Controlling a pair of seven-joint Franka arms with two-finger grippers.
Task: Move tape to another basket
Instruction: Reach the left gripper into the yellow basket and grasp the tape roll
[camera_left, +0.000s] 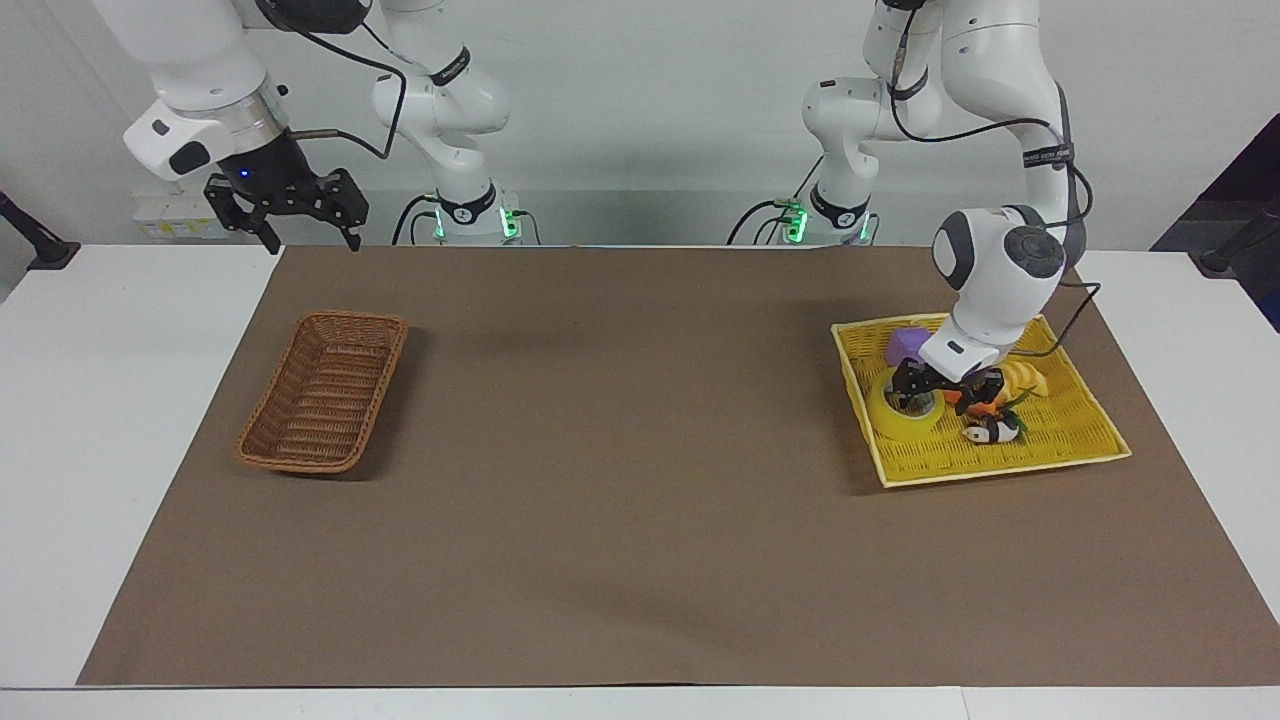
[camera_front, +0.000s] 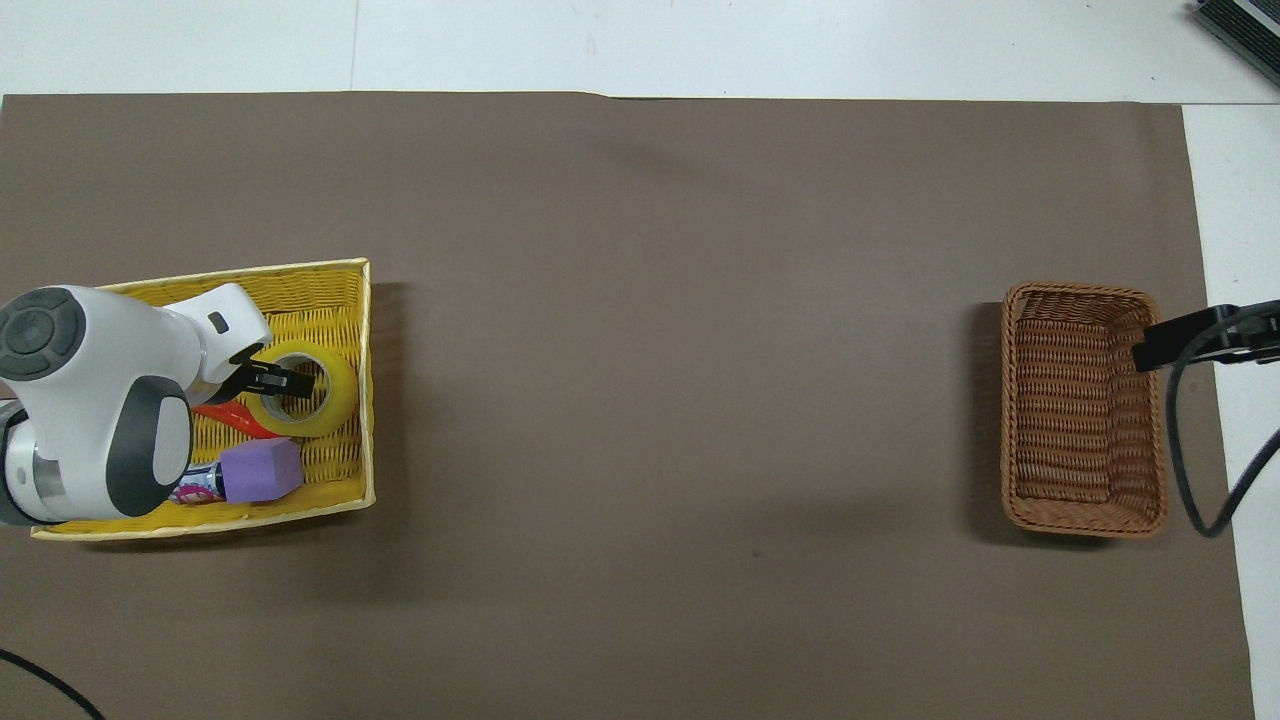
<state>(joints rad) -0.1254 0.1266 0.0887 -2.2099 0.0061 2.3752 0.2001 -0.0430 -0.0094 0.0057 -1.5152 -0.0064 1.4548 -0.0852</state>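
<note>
Left gripper (camera_left: 945, 392) down in yellow basket (camera_left: 1060, 452), fingers spread and not yet closed, one inside tape (camera_left: 905, 412) hole, other outside its wall by carrot (camera_left: 975, 403). Risk, as judged: pinching carrot along with tape wall, or a shallow bite slipping off during lift and long carry. Right gripper (camera_left: 296, 208) waiting open, high over table edge near brown basket (camera_left: 325, 392), well apart from tape.

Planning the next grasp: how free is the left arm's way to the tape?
Probably free: the left end effector is down over the tape in the yellow basket, fingers open astride its wall, nothing between.
</note>
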